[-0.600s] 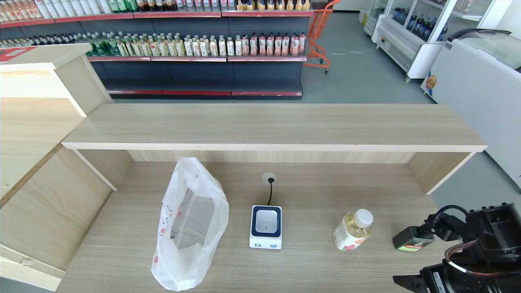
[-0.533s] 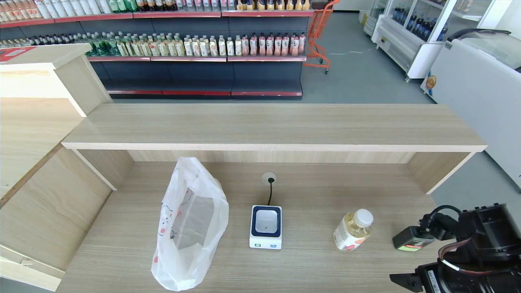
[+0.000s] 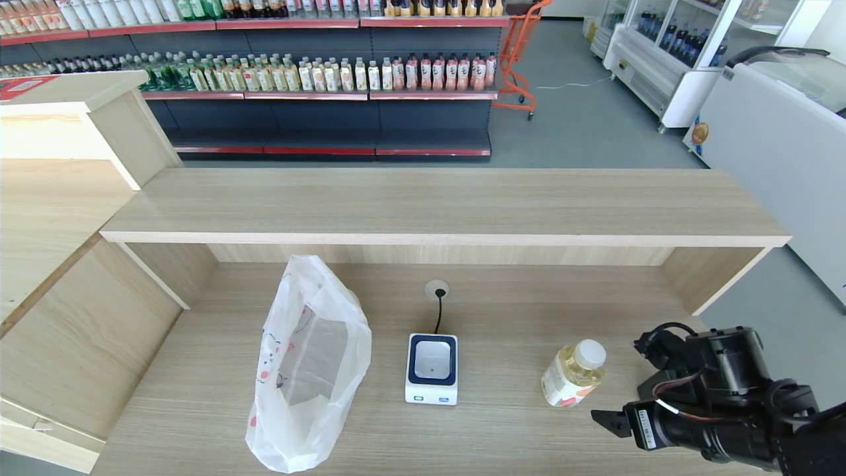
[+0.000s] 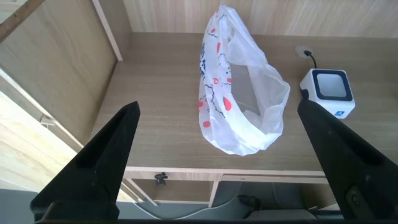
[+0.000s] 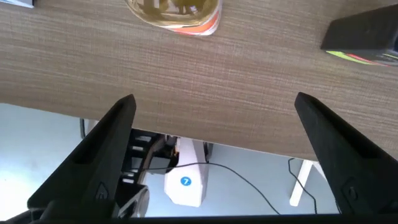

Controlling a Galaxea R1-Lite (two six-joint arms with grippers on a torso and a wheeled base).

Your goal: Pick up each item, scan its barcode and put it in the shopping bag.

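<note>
My right arm lies low over the near counter [image 3: 502,430] edge. The right gripper [image 5: 214,99] is spread wide and empty, the white-capped drink bottle [image 3: 572,374] just ahead of its jaws. My left gripper [image 4: 219,106] hangs high, equally wide and empty, the shopping bag [image 4: 242,93] ahead between its jaws.

In the right wrist view the bottle [image 5: 175,14] is cut off by the picture's edge, leaving just its lower body and orange label band. The dark box [image 5: 362,38] beside it on the tabletop [image 5: 186,68] is clipped at the corner. In the head view the right arm [image 3: 720,403] runs off the bottom corner. The shelf bottles [image 3: 330,74] are too small to tell apart.
</note>
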